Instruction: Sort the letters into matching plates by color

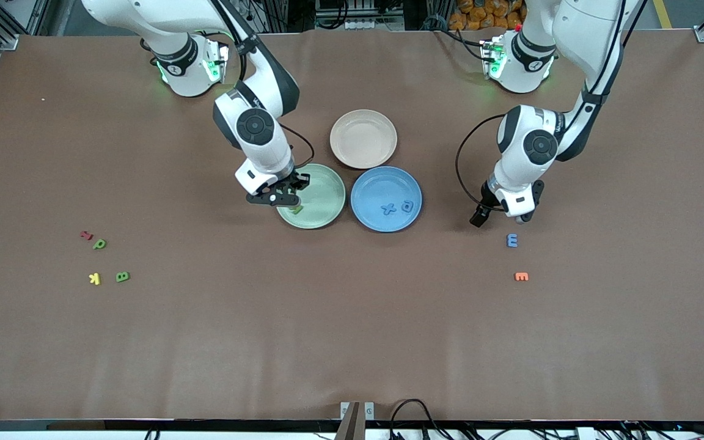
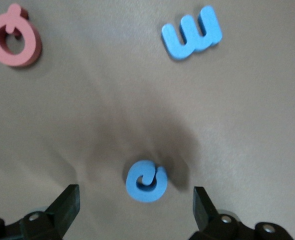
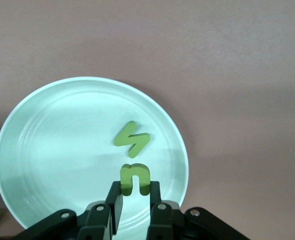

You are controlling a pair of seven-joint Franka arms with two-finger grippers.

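Over the pale green plate, my right gripper is shut on a green letter shaped like an n. Another green letter lies in that plate. My left gripper is open, low over the table toward the left arm's end. A rounded blue letter lies on the table between its fingers, untouched. A blue letter E lies close by. The blue plate holds two blue letters.
The beige-pink plate stands beside the two others, farther from the front camera. An orange letter lies nearer than the blue E. A pink ring-shaped letter shows in the left wrist view. Red, green, yellow and green letters lie toward the right arm's end.
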